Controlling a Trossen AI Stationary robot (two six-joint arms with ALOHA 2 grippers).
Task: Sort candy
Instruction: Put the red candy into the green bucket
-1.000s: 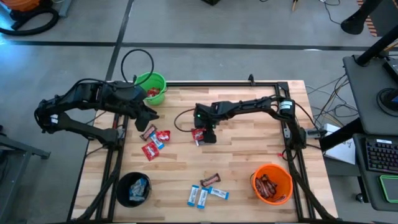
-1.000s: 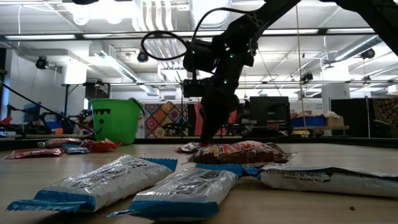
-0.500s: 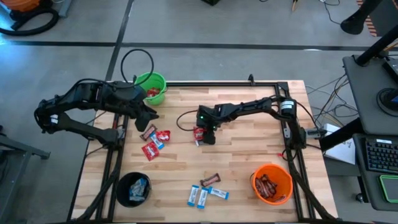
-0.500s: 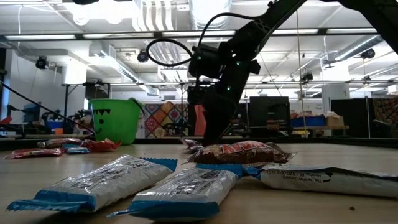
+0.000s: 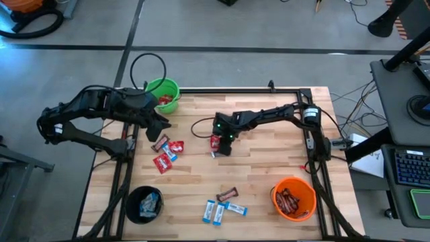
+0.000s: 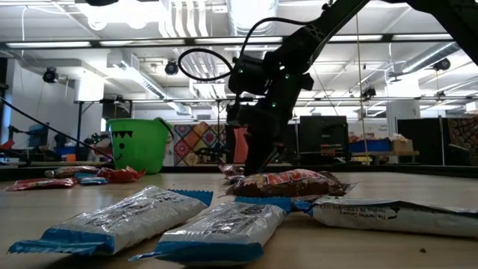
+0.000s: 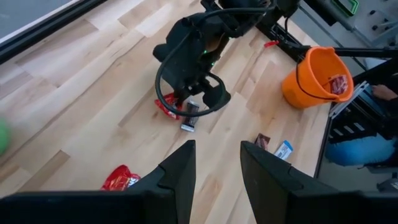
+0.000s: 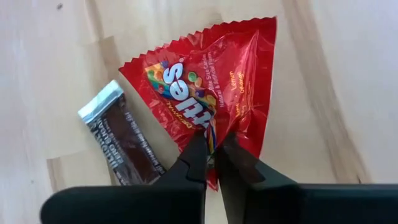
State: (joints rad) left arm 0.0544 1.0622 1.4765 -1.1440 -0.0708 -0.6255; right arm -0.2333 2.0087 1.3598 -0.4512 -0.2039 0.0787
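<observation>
The counter (image 5: 269,171) is a pale wooden top with a bucket at three of its corners: a green bucket (image 5: 163,95) at the far left, a black bucket (image 5: 144,204) at the near left, an orange bucket (image 5: 294,198) at the near right. The candy lies in three loose groups. One is a cluster of red packets (image 5: 168,153) with a blue-and-white one and a brown bar, near the left edge. Another, toward the near edge, holds blue-and-white packets (image 5: 216,212) and a brown bar (image 5: 227,194). The third is a pair at mid-counter.

The right arm reaches in from the right edge to that pair, and its end effector (image 8: 211,151) is pressed down on the red packet (image 8: 208,87) with the fingers drawn almost together, pinching a fold of wrapper at the packet's edge. The packet lies directly under and ahead of the fingertips, its broad triangular body spreading away from them. Just beside it, touching or nearly so, lies a dark brown bar (image 8: 123,142), its long axis running slantwise past the fingers, outside their grip.

The left end effector (image 7: 216,163) waits over the left edge, near the green bucket, with its fingers apart and nothing between them. It is the nearer arm to the left-hand cluster; the right is plainly nearer the pair.

Lifting the packet should leave the bar behind, provided the wrappers do not catch.
</observation>
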